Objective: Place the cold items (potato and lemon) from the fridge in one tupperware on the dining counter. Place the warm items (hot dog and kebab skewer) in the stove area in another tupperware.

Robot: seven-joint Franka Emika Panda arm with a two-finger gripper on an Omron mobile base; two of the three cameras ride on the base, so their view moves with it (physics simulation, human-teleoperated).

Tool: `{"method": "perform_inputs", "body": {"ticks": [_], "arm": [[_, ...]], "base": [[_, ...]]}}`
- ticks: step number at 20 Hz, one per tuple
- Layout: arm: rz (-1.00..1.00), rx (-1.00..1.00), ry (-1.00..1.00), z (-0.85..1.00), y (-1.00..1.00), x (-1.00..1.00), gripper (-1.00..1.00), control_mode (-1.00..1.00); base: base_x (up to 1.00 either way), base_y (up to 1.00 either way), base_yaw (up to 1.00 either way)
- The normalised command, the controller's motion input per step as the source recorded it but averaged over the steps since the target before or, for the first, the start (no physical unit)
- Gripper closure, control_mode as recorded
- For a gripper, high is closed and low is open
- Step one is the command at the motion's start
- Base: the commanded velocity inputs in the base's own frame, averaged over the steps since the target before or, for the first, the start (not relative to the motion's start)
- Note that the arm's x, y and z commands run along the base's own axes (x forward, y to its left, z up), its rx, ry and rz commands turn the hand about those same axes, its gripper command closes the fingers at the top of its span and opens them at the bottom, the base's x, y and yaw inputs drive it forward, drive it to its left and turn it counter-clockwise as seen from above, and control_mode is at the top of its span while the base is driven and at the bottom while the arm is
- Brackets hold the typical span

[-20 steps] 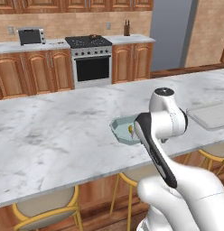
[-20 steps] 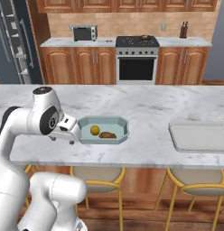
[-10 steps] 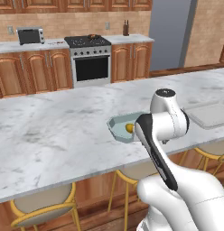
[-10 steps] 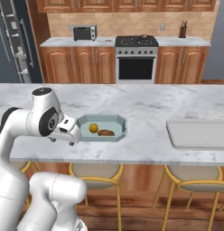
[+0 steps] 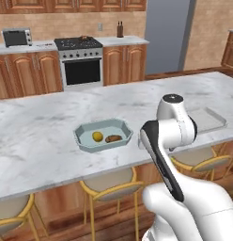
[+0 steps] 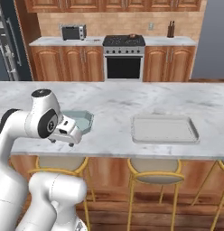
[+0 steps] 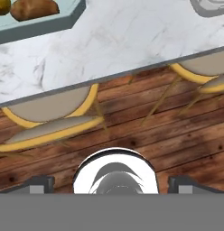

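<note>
My claw (image 7: pixel 109 182) is spread wide with nothing between its fingers; in the hand view the two dark tips (image 7: pixel 39 184) stand far apart at the bottom, looking down past the counter's near edge at the wooden floor and the yellow-framed stools (image 7: pixel 48 124).

The pale blue-green tupperware (image 5: pixel 88 141) sits on the marble dining counter (image 5: pixel 38 136), near its front edge and just left of my arm in the left base view. Inside it lie the lemon (image 5: pixel 97 136) on the left and the brown potato (image 5: pixel 113 139) right beside it, close together. The hand view catches a corner of this same container with the potato (image 7: pixel 33 9) in it. In the right base view, my hand (image 6: pixel 68 131) hangs in front of the tupperware (image 6: pixel 84 121), hiding most of it.

To the right on the counter, well apart from the tupperware, lies a flat grey tray (image 6: pixel 164 129) with a low rim.

Across the kitchen, on the far wall, stands the stove (image 5: pixel 81 61) between wooden cabinets, with a toaster oven (image 5: pixel 17 36) to its left and a knife block (image 5: pixel 120 30) to its right. Something small sits on the stove top; I cannot tell what it is. The grey fridge (image 5: pixel 167 35) stands far left.
</note>
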Motion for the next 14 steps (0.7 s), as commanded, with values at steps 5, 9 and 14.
{"method": "perform_inputs", "body": {"ticks": [5,9,14], "arm": [[0.0,0.0,0.0,0.0,0.0,0.0,-1.0,1.0],[0.0,0.0,0.0,0.0,0.0,0.0,-1.0,1.0],[0.0,0.0,0.0,0.0,0.0,0.0,-1.0,1.0]], "base": [[-0.53,-1.0,0.04],[-0.23,-1.0,0.07],[0.13,-1.0,0.04]]}}
